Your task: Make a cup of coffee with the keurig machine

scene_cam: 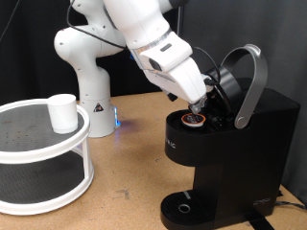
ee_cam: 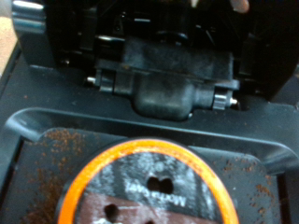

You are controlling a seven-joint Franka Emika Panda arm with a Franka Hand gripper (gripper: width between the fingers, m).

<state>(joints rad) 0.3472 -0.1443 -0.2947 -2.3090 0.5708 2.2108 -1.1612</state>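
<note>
While the black boxy keurig machine [scene_cam: 235, 144] stands with its silver-grey curved lid handle [scene_cam: 251, 81] tipped up and open, the white robot arm's gripper [scene_cam: 199, 103] hangs right over the pod hole. You cannot tell if its fingers are spread or pinched, and nothing shows between them.

A round pod with an orange rim and a dark brown top [ee_cam: 145, 191] sits in the hole. Its top has a few holes poked in it, and brown coffee crumbs lie around it. It looks light and thin, so I think it would bend if squeezed hard. Its rim seems the best place to grab.

At about 9 o'clock from the machine, well apart from it, the small plain white cup [scene_cam: 62, 112] stands on the top shelf of a round white wire rack [scene_cam: 29, 144]. The cup looks light and smooth, easy to hold by its sides. It is not on the round drip tray [scene_cam: 182, 206] at the machine's foot.
</note>
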